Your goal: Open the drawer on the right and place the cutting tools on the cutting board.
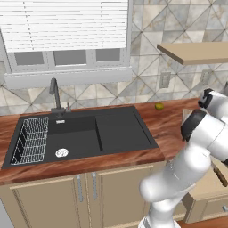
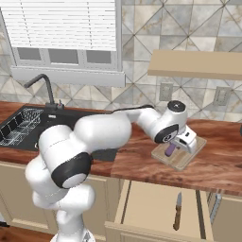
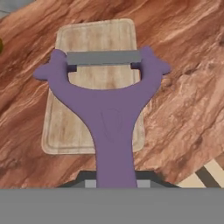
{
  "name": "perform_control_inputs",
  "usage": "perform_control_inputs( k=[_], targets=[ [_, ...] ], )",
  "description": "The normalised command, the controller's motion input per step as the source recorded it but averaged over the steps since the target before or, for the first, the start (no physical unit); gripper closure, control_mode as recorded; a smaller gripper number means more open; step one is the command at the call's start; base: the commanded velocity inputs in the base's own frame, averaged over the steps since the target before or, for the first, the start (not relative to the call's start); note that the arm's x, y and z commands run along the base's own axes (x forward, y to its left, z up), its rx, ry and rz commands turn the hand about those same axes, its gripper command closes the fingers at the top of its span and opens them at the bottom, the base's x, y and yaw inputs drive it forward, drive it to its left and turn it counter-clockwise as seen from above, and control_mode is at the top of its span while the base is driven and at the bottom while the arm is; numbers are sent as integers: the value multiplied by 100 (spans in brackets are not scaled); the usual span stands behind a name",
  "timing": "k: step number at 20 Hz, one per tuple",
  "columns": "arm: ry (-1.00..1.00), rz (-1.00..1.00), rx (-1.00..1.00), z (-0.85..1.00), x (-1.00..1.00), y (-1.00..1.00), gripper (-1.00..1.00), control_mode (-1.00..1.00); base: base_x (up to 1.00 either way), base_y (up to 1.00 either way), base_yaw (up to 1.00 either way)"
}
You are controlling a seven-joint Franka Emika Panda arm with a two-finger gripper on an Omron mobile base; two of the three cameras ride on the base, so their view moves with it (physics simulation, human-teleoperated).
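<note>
Here the room is a kitchen with a grey-and-beige diamond-tiled wall [image 2: 142, 56], a window with white blinds [image 1: 67, 24] and a thick tan wall shelf [image 2: 198, 64] at the right. Below runs a reddish-brown wooden bench [image 2: 222, 165] over pale tan cabinet doors [image 1: 49, 200]. A black sink [image 1: 89, 133] is set into the bench, with a dark tap [image 1: 54, 93] behind it and a wire rack [image 1: 31, 140] in its left basin. To the right, the drawer [image 2: 156, 203] stands pulled open under the bench edge, and a brown-handled knife [image 2: 177, 211] lies inside on its light beige floor. The cutting board [image 3: 78, 39] lies flat on the bench above the drawer. The gripper [image 2: 171, 150] hangs just over the board, its jaws clamped on the handle of a purple Y-shaped peeler [image 3: 109, 109], whose grey blade spans the fork over the board. A small yellow-green fruit [image 1: 159, 106] sits on the bench near the wall.
</note>
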Motion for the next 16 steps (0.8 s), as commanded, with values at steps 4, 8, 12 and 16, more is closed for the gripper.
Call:
perform_control_inputs(
  k=[4, 8, 12, 16],
  targets=[
    [0, 0, 0, -23, 51, -10, 100, -100, 0, 0, 0],
    [0, 0, 0, -25, 53, -10, 100, -100, 0, 0, 0],
    [0, 0, 0, -44, 45, -6, 100, -100, 0, 0, 0],
    [0, 0, 0, -48, 29, -12, 100, -100, 0, 0, 0]
  ],
)
